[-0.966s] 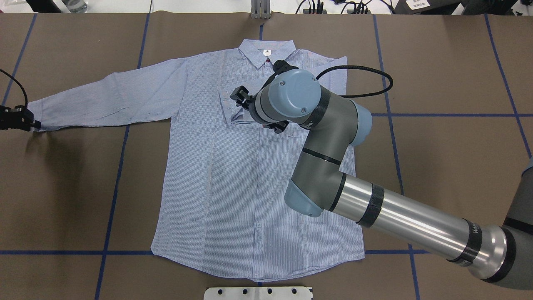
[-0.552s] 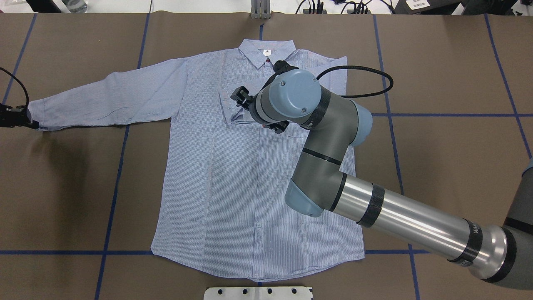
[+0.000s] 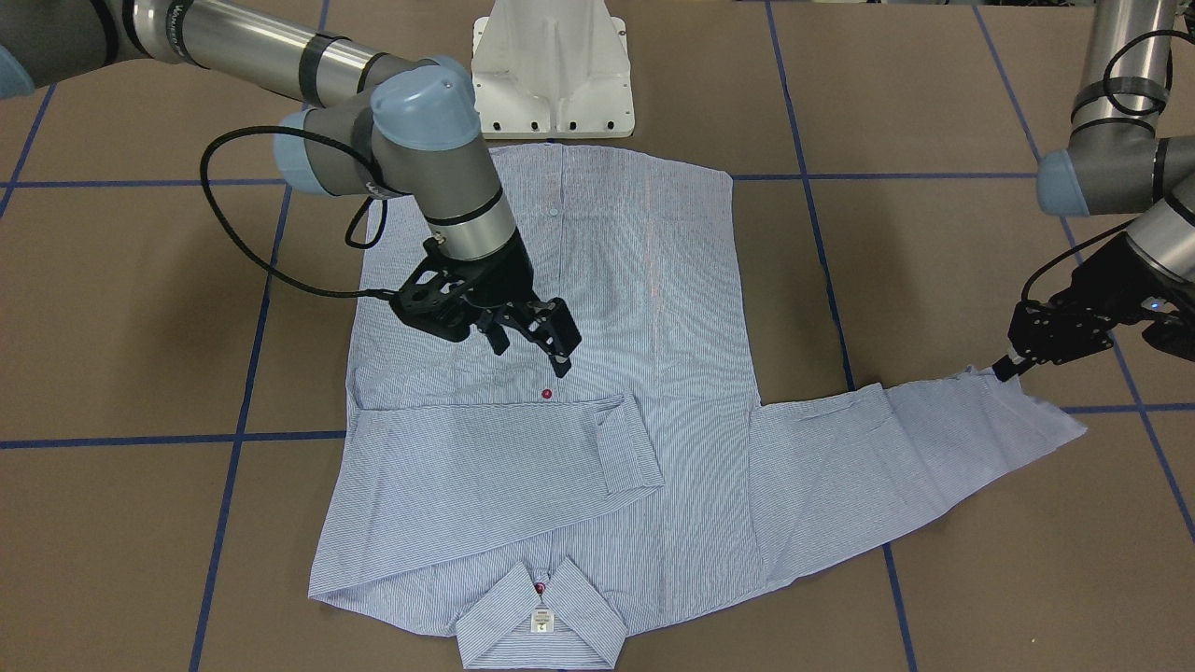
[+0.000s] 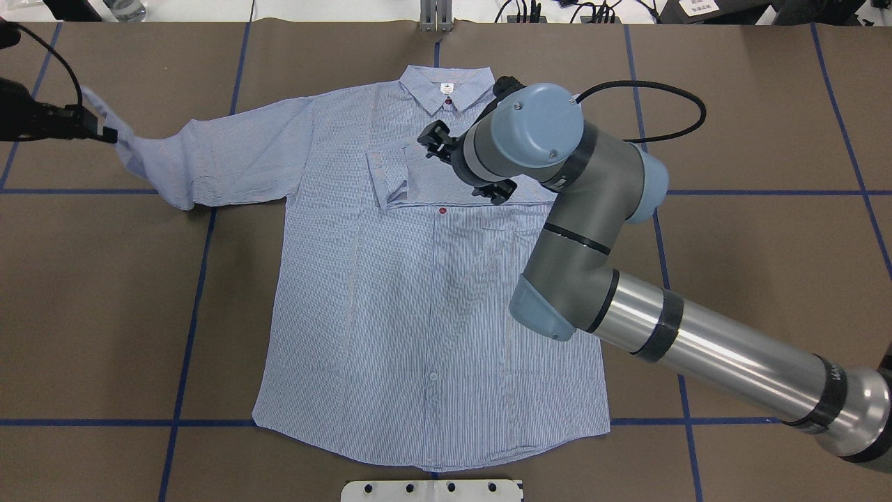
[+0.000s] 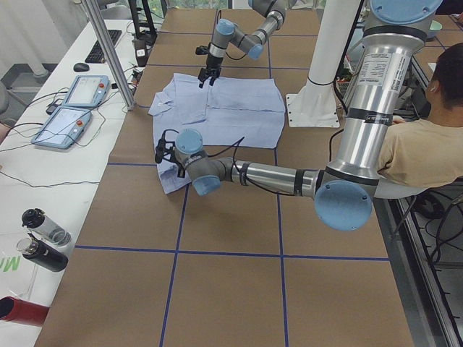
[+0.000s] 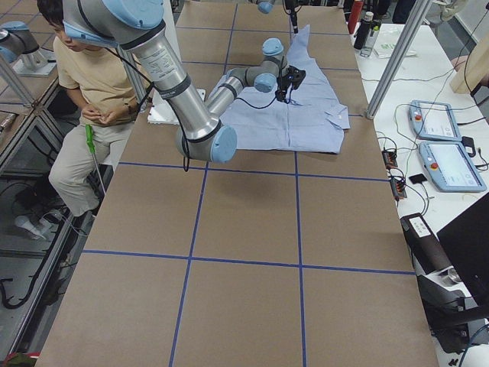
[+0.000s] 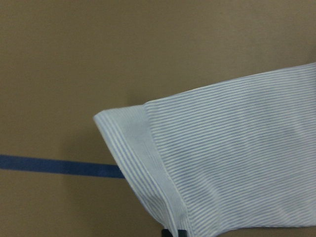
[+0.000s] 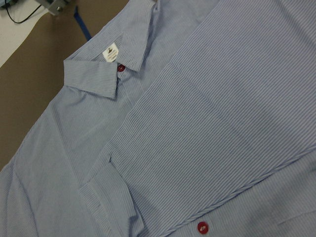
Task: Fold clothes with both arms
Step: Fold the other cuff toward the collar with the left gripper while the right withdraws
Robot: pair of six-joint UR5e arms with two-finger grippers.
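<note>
Left tool [image 3: 1002, 368], shirt [image 3: 653, 280], brown table [image 3: 934, 280]

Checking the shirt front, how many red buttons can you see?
2: one red button at the collar, another beside the folded sleeve's edge; others may hide under that sleeve.

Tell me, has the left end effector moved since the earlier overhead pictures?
Yes. The left end effector moved from the blue tape line toward the table's far edge, lifting the shirt by its cuff.
</note>
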